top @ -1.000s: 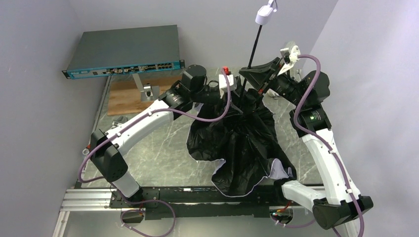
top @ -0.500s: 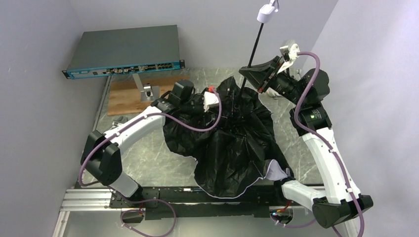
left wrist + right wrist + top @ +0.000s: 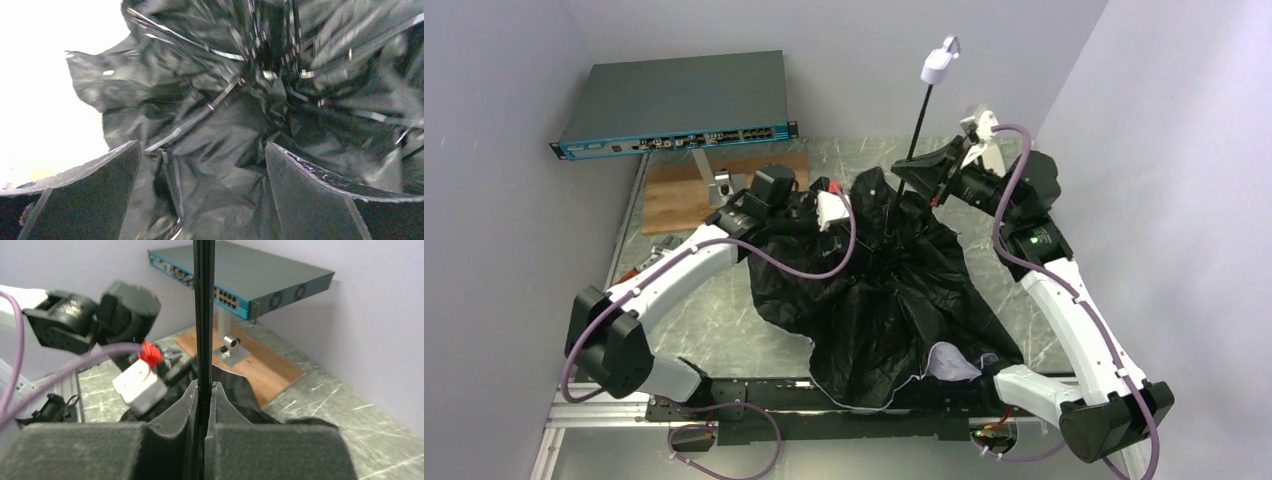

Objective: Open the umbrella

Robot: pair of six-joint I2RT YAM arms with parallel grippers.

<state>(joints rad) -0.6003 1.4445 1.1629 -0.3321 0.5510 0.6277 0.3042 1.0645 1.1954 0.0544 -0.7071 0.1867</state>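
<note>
The umbrella (image 3: 894, 300) lies upside down on the surface (image 3: 724, 310), half spread, its shaft (image 3: 202, 315) pinched upright by the right gripper (image 3: 204, 390). The left gripper (image 3: 202, 195) gapes wide against the slack canopy (image 3: 230, 145); a rib (image 3: 192, 120) could snag there and fold it back.

Left wrist view: umbrella canopy (image 3: 225, 125) and ribs smeared, top-left blown white, left gripper (image 3: 201, 145) fingers cut by bottom edge. Top view: its fingertips lost in black folds; canopy hides tabletop (image 3: 724, 320) centre. Right wrist view: shaft (image 3: 202, 315) leaves top edge, left arm (image 3: 75, 320) blurred.
</note>
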